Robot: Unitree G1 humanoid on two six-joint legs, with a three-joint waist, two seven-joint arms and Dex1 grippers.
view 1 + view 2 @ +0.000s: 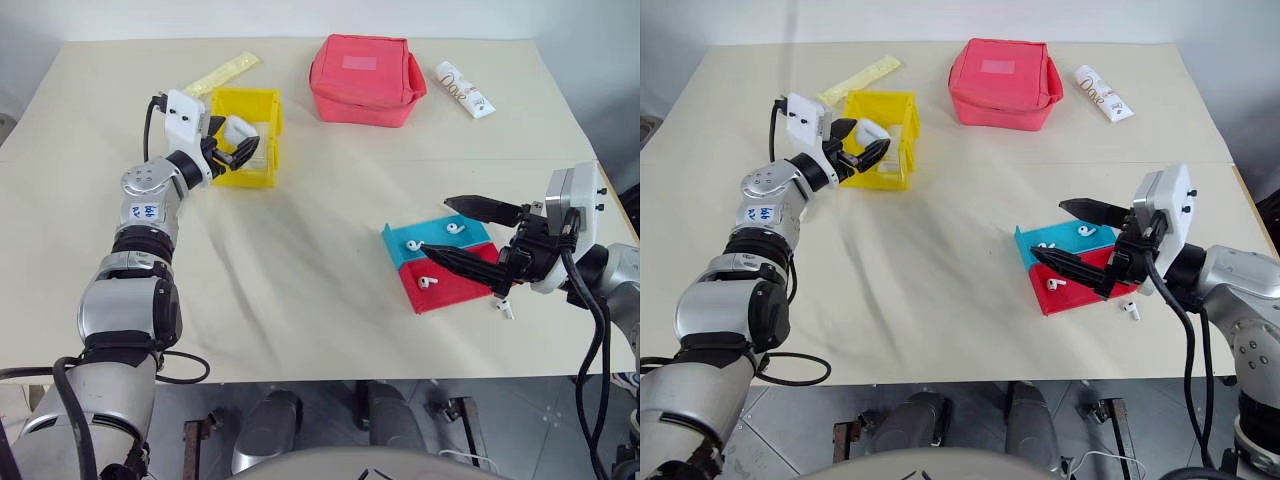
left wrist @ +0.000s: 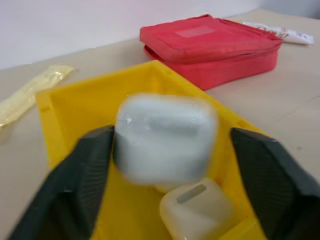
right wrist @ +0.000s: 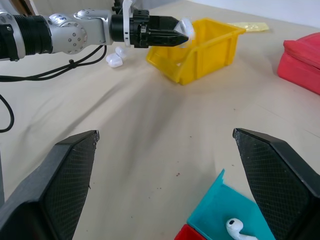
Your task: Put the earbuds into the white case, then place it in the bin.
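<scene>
Left gripper (image 1: 232, 147) is poised at the open top of the bin (image 1: 262, 178), which sits toward the far left part of the table (image 1: 300, 300). Its fingers (image 2: 82, 185) are spread wide. The white case (image 2: 165, 137) sits between them, above the bin's inside; it touches the one finger and a clear gap shows on the other side, so it appears released or nearly so, not clamped. A second, off-white case (image 2: 200, 210) already lies in the bin below it. Two small white pieces (image 3: 116, 57) lie on the table just beside the bin's outer wall.

Right gripper (image 1: 480, 240) hovers over the blue and red trays (image 1: 440, 290) near the right edge, fingers (image 3: 65, 170) wide apart and holding nothing. Earbuds (image 1: 457, 228) rest on the trays, and one more (image 1: 507, 310) lies on the table beside the red tray.

Red pouch (image 1: 365, 78) and a white tube (image 1: 465, 90) are at the far edge; a yellow packet (image 1: 222, 72) is behind the bin.

Risks, as judged:
- Case could strike the case below, bounce and tip over the low front lip.
- Case may cling to the finger it touches and get dragged out if the arm withdraws.
- Lid state cannot be read; a drop might pop it open.
- The right fingers hang close over loose earbuds; a careless sweep could knock them off the trays.
</scene>
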